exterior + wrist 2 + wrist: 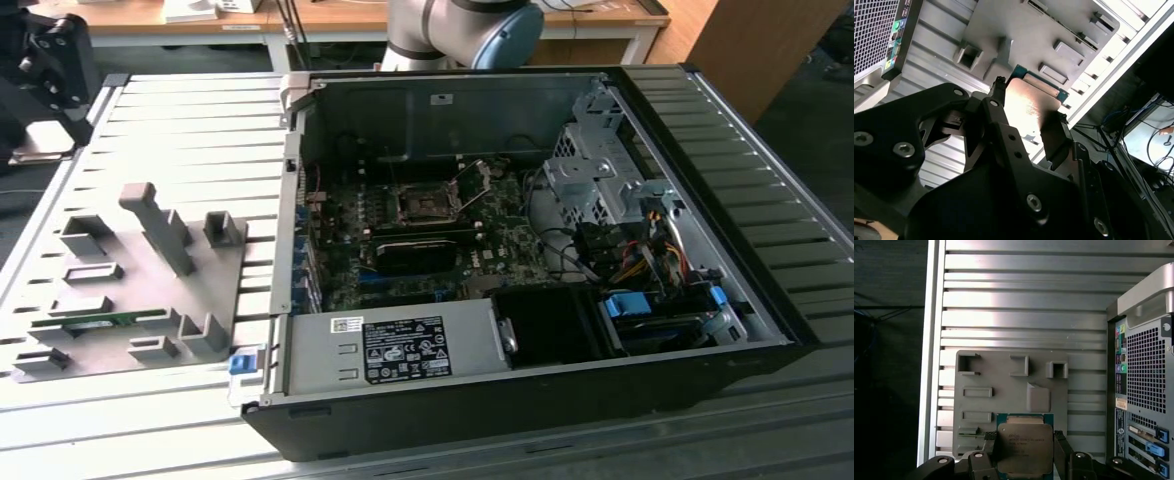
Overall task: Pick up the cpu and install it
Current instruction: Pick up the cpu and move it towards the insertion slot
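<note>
The hand [1024, 437] is closed on the cpu [1024, 455], with one dark finger [991, 447] against each of two opposite edges and the silvery-grey top facing the camera in the first wrist view. In the second wrist view the same chip [1029, 102] shows the same top face, a metal plate coppery in the light with a green rim, pinched between the fingers [1056, 137] of the hand [1026, 120]. The cpu is up in the air, clear of everything, over the ribbed metal surface [1024, 300] and outside the computer case [1144, 390], whose perforated rear panel with its coloured ports stands just beside it. Beneath the chip lies the grey fixture plate [1004, 380] with its raised blocks and shallow pockets; a narrow green memory stick [971, 431] sits in one of the pockets. From the exterior view, the case [441, 110] lies open on its side on the surface [187, 120], the motherboard [400, 270] exposed inside with a square socket [427, 205] near its middle. The fixture plate [134, 290] lies just beside the case, on the exterior view's left.
</note>
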Controlling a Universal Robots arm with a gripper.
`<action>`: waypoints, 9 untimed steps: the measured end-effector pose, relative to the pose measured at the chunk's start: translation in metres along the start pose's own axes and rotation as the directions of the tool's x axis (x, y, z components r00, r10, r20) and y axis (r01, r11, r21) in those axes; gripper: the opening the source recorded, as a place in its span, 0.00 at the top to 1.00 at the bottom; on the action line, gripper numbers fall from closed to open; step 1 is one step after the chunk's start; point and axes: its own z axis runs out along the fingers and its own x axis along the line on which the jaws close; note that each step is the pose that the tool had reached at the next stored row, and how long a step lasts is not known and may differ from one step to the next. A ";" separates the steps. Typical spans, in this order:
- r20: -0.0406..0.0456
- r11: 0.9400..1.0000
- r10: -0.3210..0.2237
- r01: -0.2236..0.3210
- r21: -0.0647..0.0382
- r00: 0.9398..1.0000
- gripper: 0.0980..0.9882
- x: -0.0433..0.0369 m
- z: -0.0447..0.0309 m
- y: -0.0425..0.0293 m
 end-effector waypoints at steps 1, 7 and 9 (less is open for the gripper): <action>0.000 1.000 0.000 0.000 0.000 1.000 0.51 -0.0020 0.0000 0.0000; 0.000 1.000 0.000 0.000 0.000 1.000 0.51 -0.0139 -0.0003 -0.0001; 0.000 1.000 0.000 0.000 0.000 1.000 0.51 -0.0178 -0.0004 -0.0001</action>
